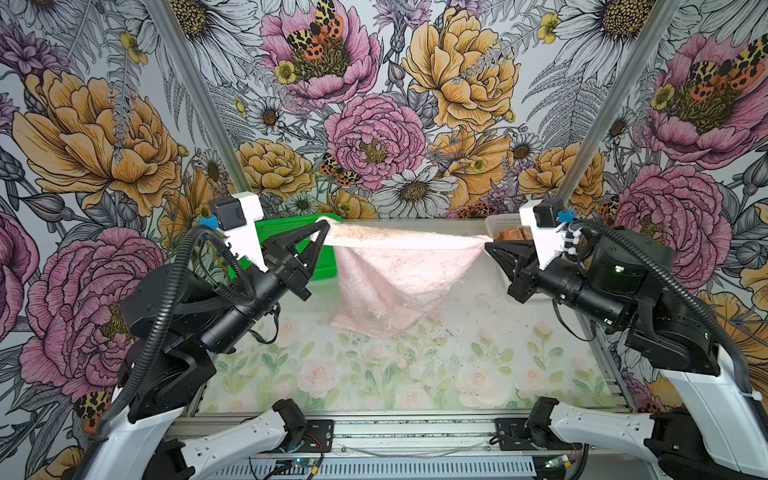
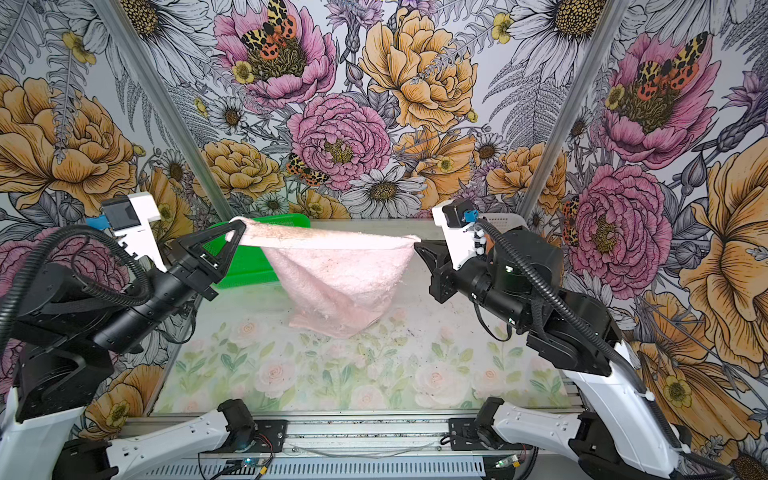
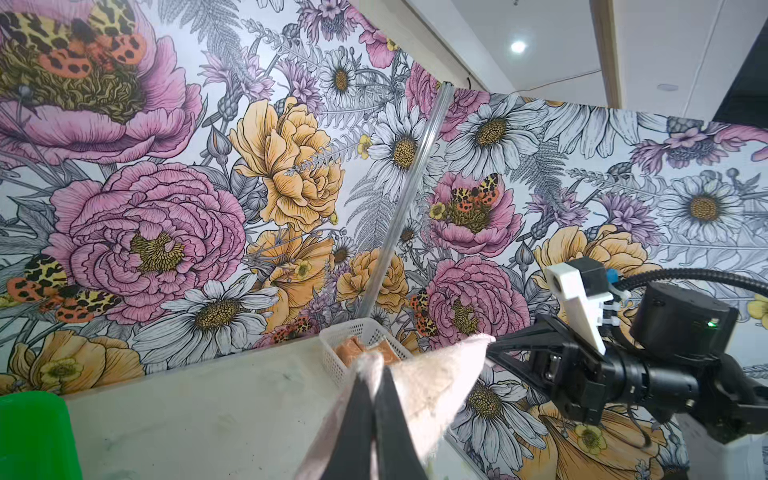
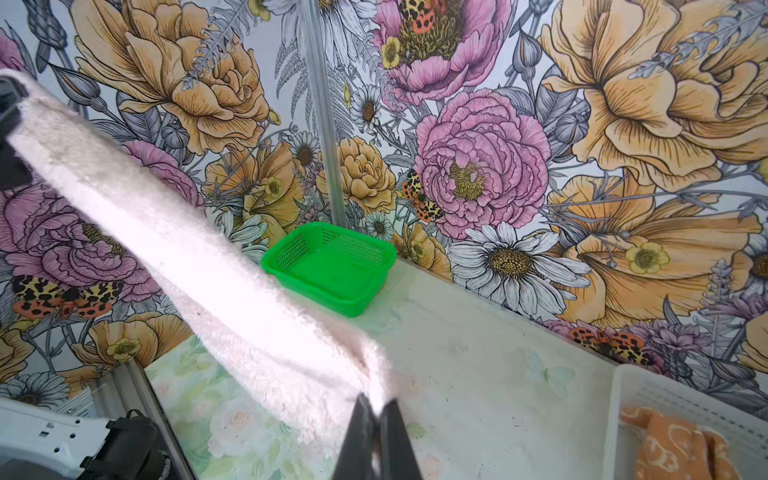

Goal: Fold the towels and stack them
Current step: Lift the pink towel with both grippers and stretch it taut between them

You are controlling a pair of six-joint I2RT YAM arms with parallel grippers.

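Observation:
A pale pink towel (image 1: 390, 278) (image 2: 336, 274) hangs stretched between both grippers above the table, its lower end resting on the floral mat in both top views. My left gripper (image 1: 323, 227) (image 2: 236, 227) (image 3: 372, 368) is shut on the towel's left corner. My right gripper (image 1: 487, 245) (image 2: 416, 243) (image 4: 376, 401) is shut on the right corner, and the taut upper edge (image 4: 166, 232) runs between them. An orange towel with white marks (image 4: 681, 453) (image 3: 353, 348) lies in the white basket (image 4: 665, 399) behind the right gripper.
A green basket (image 1: 291, 249) (image 4: 332, 266) stands at the back left, partly behind the left gripper. The white basket (image 1: 505, 226) (image 3: 365, 330) stands at the back right against the flowered wall. The floral mat (image 1: 395, 374) covers the table's front half.

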